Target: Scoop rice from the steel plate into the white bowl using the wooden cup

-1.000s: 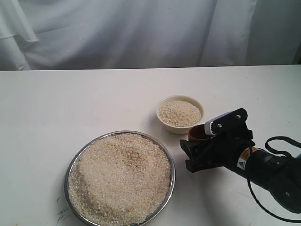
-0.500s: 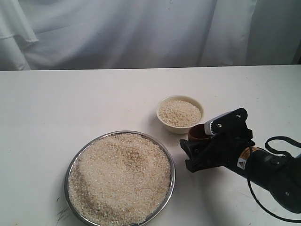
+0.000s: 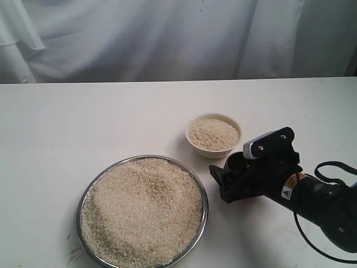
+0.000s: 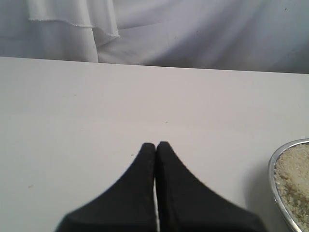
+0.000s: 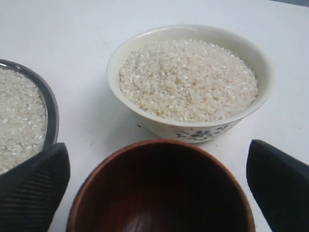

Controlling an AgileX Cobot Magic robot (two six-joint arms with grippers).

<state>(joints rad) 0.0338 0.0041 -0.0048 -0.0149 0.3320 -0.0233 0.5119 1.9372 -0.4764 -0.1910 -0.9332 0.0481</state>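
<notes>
No legible words, brands or numbers for you in any view. One sign: a small label (image 3: 286, 194) with a black warning triangle on the right arm (image 3: 321, 204), exterior view; any print there is too small to read. The white bowl (image 5: 159, 124) carries a blue mark (image 5: 203, 134), a flower motif, not lettering.

steel plate (image 5: 49, 107): shiny metal | wooden cup (image 5: 159, 193): smooth wood | white bowl (image 5: 159, 123): glossy
</notes>
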